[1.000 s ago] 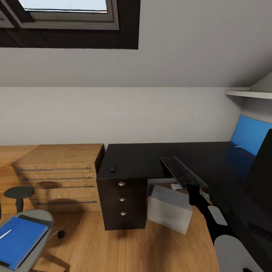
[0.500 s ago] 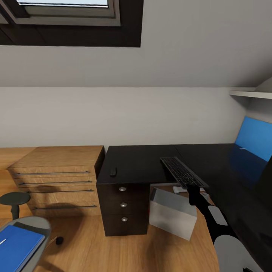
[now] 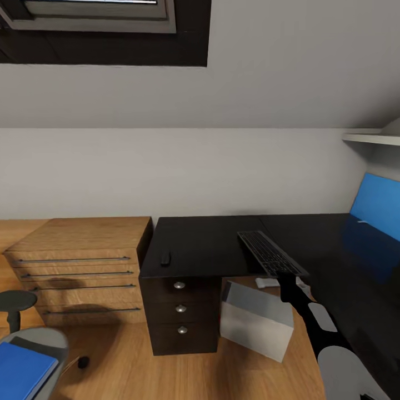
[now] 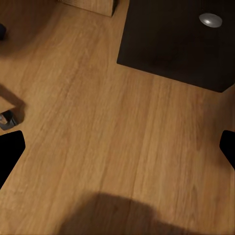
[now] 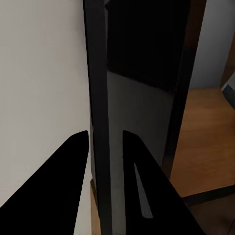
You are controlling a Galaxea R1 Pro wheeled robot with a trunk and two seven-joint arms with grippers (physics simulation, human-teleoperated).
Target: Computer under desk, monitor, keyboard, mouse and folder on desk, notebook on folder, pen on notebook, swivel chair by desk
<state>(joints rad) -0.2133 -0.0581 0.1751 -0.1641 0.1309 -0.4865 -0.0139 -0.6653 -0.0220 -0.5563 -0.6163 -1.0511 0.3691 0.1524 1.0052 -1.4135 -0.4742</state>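
Observation:
The glossy black desk (image 3: 203, 241) stands against the far wall, with its three-drawer unit (image 3: 180, 314) below. My right gripper (image 3: 284, 276) is shut on the near end of the slim black keyboard (image 3: 269, 253), which hangs over the desk's inner corner. In the right wrist view the keyboard's thin edge (image 5: 98, 112) runs between the fingers (image 5: 63, 191). The small black mouse (image 3: 165, 258) lies on the desk above the drawers. The grey computer (image 3: 255, 321) sits on the floor beside the drawers. The blue folder (image 3: 19, 371) lies on the swivel chair (image 3: 39, 340) at the lower left. My left gripper (image 4: 117, 149) is open over bare floor. The monitor, notebook and pen are out of view.
A light-wood drawer chest (image 3: 78, 266) stands left of the desk. A blue upright panel (image 3: 379, 204) leans at the far right on the desk, under a white shelf (image 3: 369, 138). A black castor (image 3: 83, 362) rests on the wooden floor (image 4: 107, 122). A silver knob (image 4: 210, 19) shows on the drawer unit.
The camera has moved closer to the desk: the chair and folder slid toward the lower-left corner and the blue panel shifted right. The keyboard stays held in the right gripper.

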